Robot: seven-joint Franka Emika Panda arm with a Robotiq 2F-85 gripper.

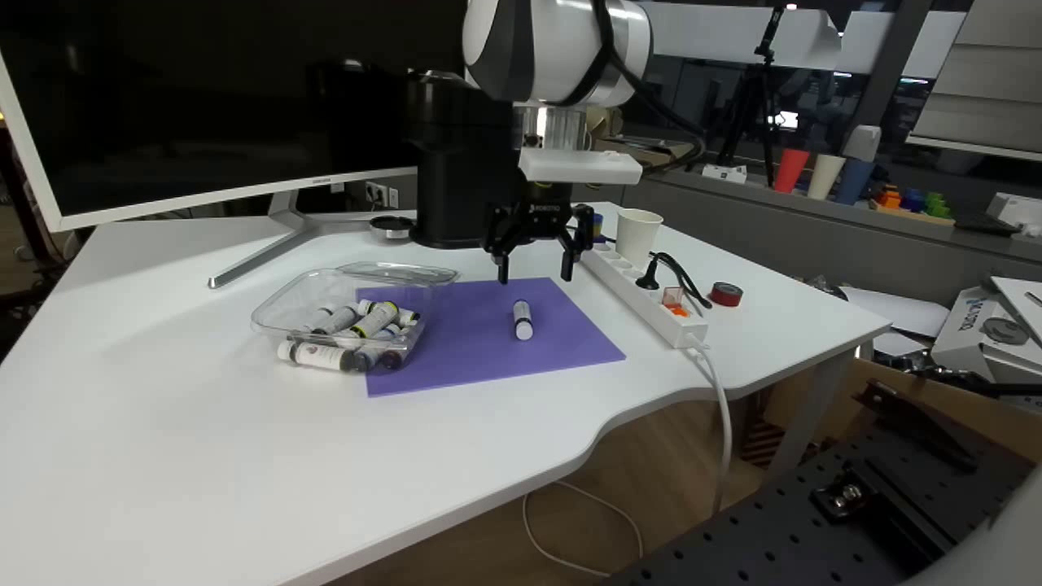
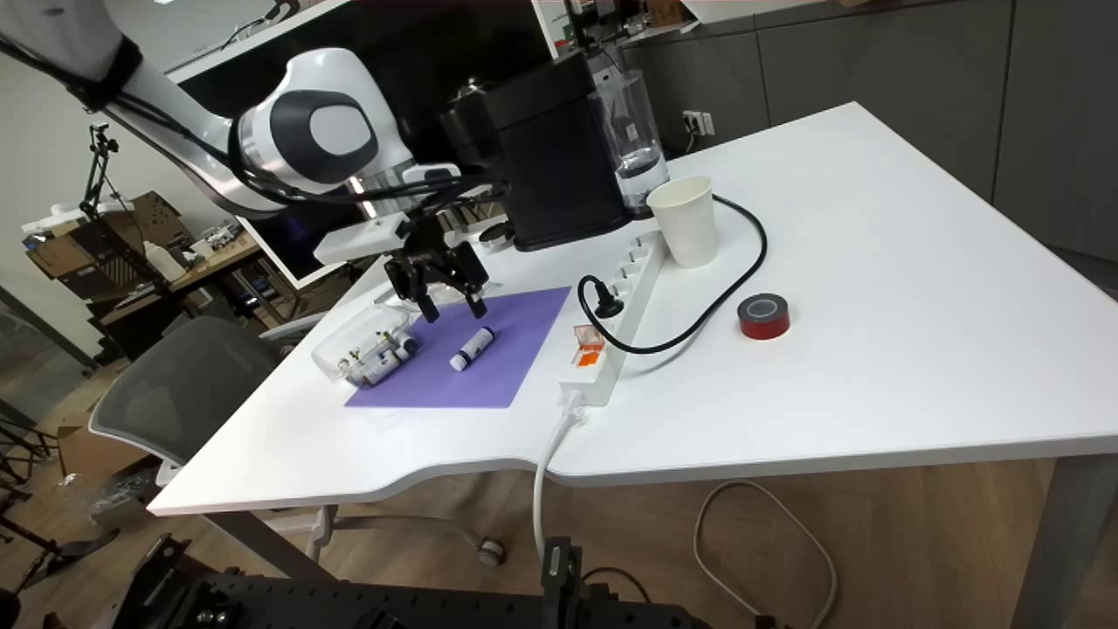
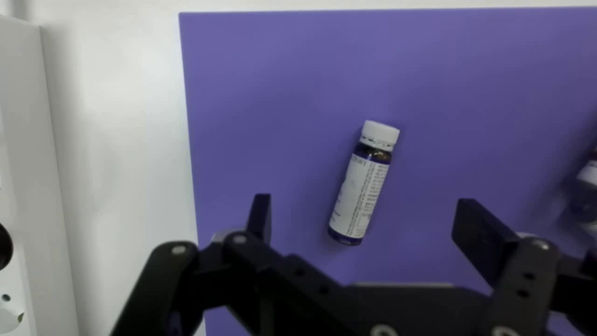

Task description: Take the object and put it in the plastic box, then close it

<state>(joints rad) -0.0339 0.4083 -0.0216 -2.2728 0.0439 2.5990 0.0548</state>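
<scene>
The object is a small dark vial with a white cap and white label. It lies on its side on the purple mat in both exterior views [image 1: 523, 320] [image 2: 472, 349] and in the wrist view [image 3: 358, 196]. The clear plastic box [image 1: 281, 303] holds several similar vials and also shows in an exterior view [image 2: 336, 351]. Its clear lid [image 1: 399, 273] is open, tilted back on the far side. My gripper [image 1: 535, 271] is open and empty above the mat, over and slightly behind the vial. In the wrist view the vial lies between the fingers [image 3: 364, 200], untouched.
The purple mat [image 1: 472, 358] lies partly under the box. A white power strip [image 1: 643, 297] with a black plug runs beside the mat. A paper cup [image 1: 637, 233], a red tape roll [image 1: 725, 294], a tall black machine [image 1: 460, 163] and a large monitor [image 1: 203, 98] stand around.
</scene>
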